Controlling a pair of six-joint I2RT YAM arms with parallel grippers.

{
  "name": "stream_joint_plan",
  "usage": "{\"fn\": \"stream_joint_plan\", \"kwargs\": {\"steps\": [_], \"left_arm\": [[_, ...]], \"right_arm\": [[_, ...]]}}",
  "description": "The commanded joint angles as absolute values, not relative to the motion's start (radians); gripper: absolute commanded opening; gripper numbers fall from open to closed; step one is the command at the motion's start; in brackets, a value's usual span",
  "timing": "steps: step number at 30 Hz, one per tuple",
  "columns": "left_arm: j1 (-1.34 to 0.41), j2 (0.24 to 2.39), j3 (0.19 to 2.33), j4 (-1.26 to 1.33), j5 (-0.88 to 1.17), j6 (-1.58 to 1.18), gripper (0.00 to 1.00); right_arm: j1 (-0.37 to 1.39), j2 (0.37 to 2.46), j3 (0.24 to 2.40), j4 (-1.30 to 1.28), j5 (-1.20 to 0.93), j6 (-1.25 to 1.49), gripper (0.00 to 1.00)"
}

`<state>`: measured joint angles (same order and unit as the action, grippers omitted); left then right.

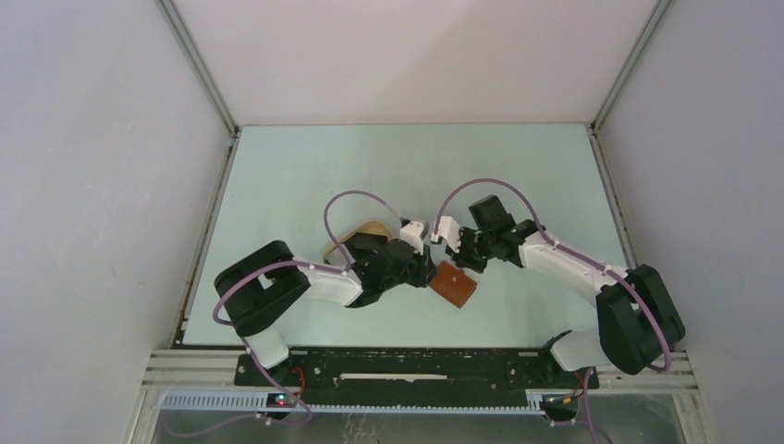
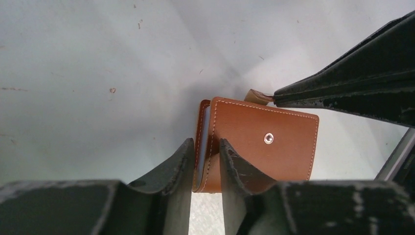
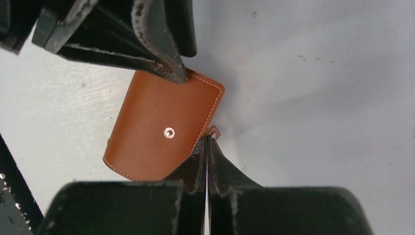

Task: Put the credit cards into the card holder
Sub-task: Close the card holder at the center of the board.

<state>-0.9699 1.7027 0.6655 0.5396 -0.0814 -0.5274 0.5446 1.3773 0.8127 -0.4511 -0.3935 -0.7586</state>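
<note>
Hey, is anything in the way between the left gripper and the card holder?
Nothing visible: the left gripper is closing on the card holder directly at its folded edge, and the right gripper pinches its tab at the adjacent side.

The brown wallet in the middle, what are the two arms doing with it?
Only the right arm holds the card holder. The left gripper is closing on its folded edge, and the right gripper is shut on the small leather tab at the adjacent side, apparently to pull it open. The snap stud is uncovered.
</note>
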Motion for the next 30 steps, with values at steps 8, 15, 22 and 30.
{"fn": "stream_joint_plan", "kwargs": {"steps": [8, 15, 22, 30], "left_arm": [[-0.965, 1.538, 0.577, 0.594, -0.208, -0.699, 0.3], [-0.962, 1.454, 0.579, 0.605, -0.032, -0.681, 0.28], [-0.962, 1.608, 0.584, 0.786, 0.103, -0.77, 0.04], [-0.962, 1.731, 0.607, 0.836, 0.077, -0.795, 0.01]], "right_arm": [[0.499, 1.464, 0.941, -0.383, -0.502, -0.743, 0.0], [0.471, 1.469, 0.934, -0.471, -0.628, -0.806, 0.0], [0.454, 1.46, 0.91, -0.514, -0.676, -0.908, 0.0], [0.446, 1.49, 0.904, -0.509, -0.653, -0.916, 0.0]]}}
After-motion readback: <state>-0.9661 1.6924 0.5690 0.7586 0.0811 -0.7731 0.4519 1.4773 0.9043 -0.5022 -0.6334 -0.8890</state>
